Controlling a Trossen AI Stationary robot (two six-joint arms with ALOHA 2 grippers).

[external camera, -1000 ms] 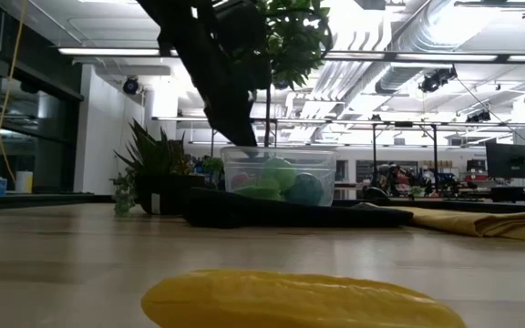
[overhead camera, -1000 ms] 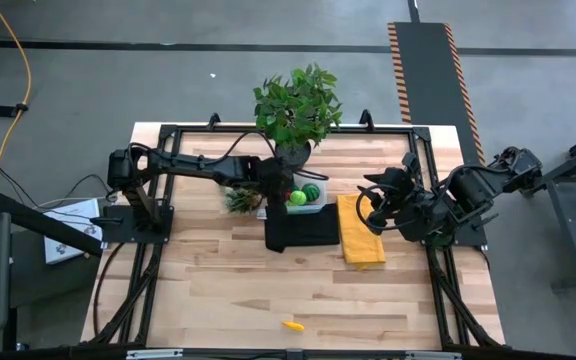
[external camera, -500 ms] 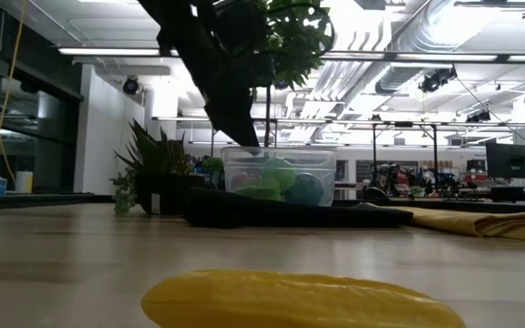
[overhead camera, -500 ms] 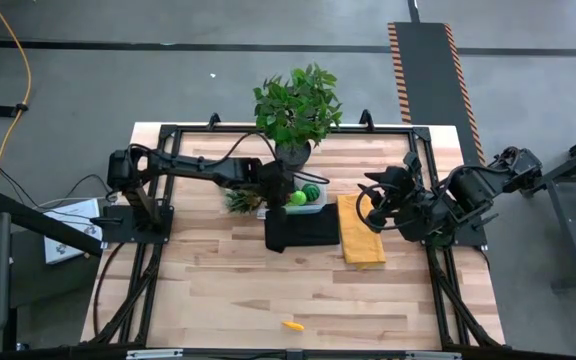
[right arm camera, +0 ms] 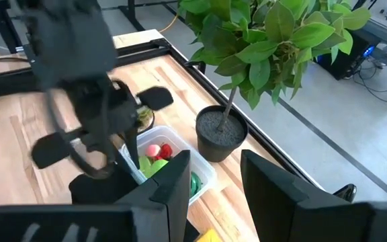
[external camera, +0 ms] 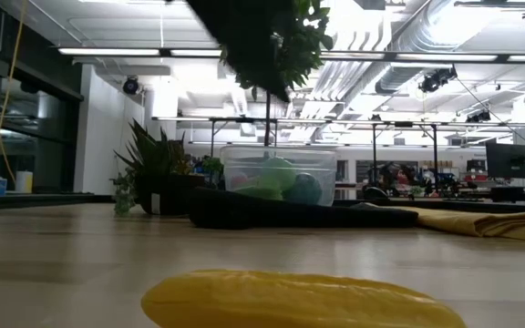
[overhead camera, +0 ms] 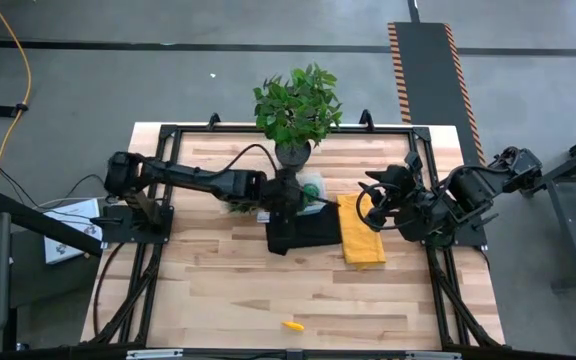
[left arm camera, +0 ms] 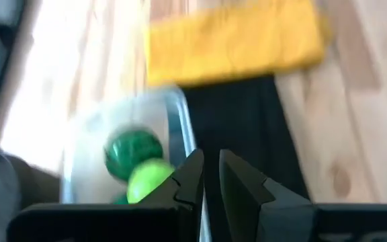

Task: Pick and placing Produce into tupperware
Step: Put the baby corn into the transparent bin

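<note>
tupperware with produce lies just beside left fingers.
</note>
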